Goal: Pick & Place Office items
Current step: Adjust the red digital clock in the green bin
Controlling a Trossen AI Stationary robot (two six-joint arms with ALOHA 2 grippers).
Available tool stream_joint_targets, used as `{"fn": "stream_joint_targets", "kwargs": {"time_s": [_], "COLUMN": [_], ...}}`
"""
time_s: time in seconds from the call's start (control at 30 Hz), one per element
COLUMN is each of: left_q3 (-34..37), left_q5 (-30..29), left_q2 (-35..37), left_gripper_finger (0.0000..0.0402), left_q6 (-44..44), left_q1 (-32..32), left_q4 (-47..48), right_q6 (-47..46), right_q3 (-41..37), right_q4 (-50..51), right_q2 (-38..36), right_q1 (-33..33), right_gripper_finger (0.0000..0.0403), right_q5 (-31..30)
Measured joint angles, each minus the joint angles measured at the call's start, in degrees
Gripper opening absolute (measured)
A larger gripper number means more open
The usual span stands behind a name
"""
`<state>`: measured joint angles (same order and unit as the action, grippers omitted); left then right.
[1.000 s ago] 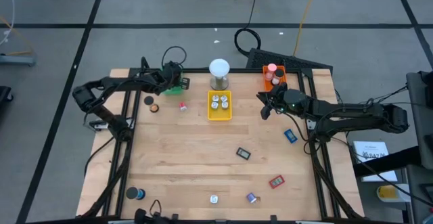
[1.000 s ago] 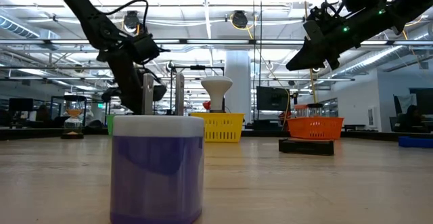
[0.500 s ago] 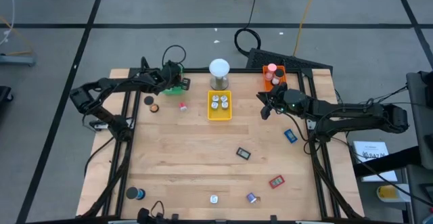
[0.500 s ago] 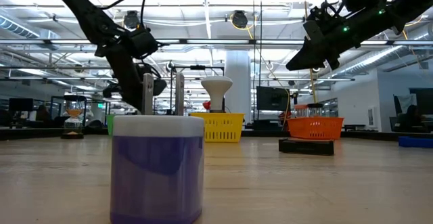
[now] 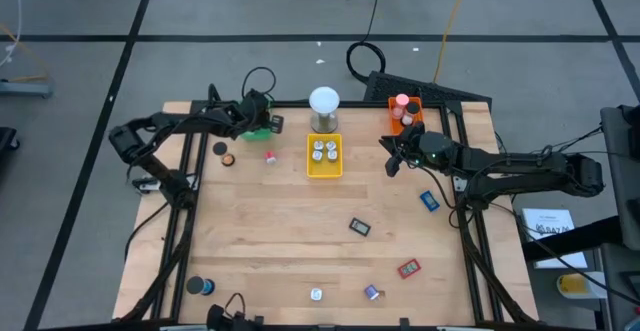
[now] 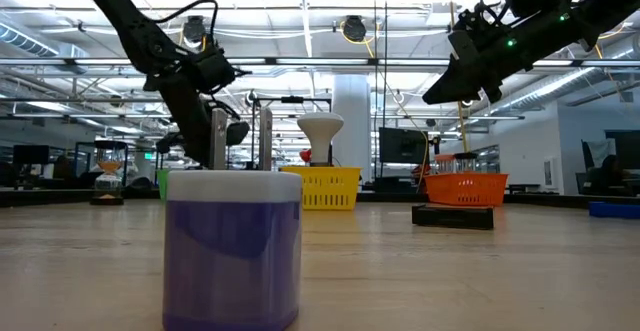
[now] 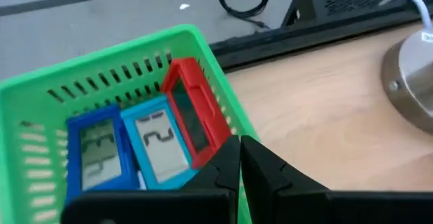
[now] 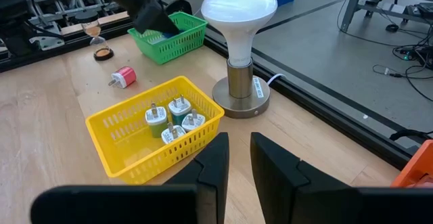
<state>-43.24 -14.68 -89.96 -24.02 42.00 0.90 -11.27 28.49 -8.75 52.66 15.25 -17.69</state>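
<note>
The green tray [image 7: 74,95] at the table's far left holds a red piece [image 7: 189,109] standing on edge and two blue pieces [image 7: 128,149] beside it. My left gripper [image 7: 240,158] is shut, its tips at the tray's wall next to the red piece; it also shows from above [image 5: 262,123]. My right gripper [image 8: 238,149] hangs above the table right of the yellow tray [image 5: 323,157], narrowly open on nothing. Loose items lie on the wood: a dark piece [image 5: 359,227], a blue piece [image 5: 429,200], a red piece [image 5: 408,269] and a pink bit [image 5: 269,156]. My left gripper's shut fingertips [image 7: 230,153] slant down from the near side, right beside the red piece's lower corner [image 7: 211,143] and the green tray's wall. I cannot tell whether they touch either one.
A white-domed lamp [image 5: 324,109] stands behind the yellow tray, which holds white plugs [image 8: 172,119]. An orange tray [image 5: 405,114] sits at the far right. A purple cylinder [image 6: 232,246], a silvery bit [image 5: 316,294] and a blue roll [image 5: 203,287] lie near the front edge.
My left gripper has turned a little at the green tray, staying shut and in place. Nothing on the table has moved.
</note>
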Motion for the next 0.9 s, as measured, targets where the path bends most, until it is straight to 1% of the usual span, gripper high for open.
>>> {"fn": "stream_joint_targets", "kwargs": {"time_s": [0.1,0.27,0.43,0.53,0.73,0.9], "left_q3": [-0.1,-0.1,0.0,0.0,0.0,0.0], "left_q5": [-1.5,-3.4,-10.0,-12.3,-12.8,-12.9], "left_q2": [-1.6,-1.1,1.3,3.4,7.1,9.4], "left_gripper_finger": [0.0010,0.0010,0.0010,0.0010,0.0010,0.0010], "left_q6": [-0.6,-0.7,-2.8,-3.1,-2.4,1.2], "left_q1": [0.2,0.2,-0.7,-0.9,-0.9,-2.7], "left_q4": [-0.3,1.3,6.1,8.2,10.9,11.3], "right_q6": [0.0,0.0,0.0,0.0,0.0,0.0], "right_q3": [0.0,0.0,0.0,0.0,0.0,0.0], "right_q4": [0.0,0.0,0.0,0.0,0.0,0.0], "right_q2": [0.0,0.0,0.0,0.0,0.0,0.0], "right_q1": [0.0,0.0,0.0,0.0,0.0,0.0], "right_gripper_finger": [0.0054,0.0055,0.0055,0.0054,0.0054,0.0055], "right_q5": [0.0,0.0,0.0,0.0,0.0,0.0]}}
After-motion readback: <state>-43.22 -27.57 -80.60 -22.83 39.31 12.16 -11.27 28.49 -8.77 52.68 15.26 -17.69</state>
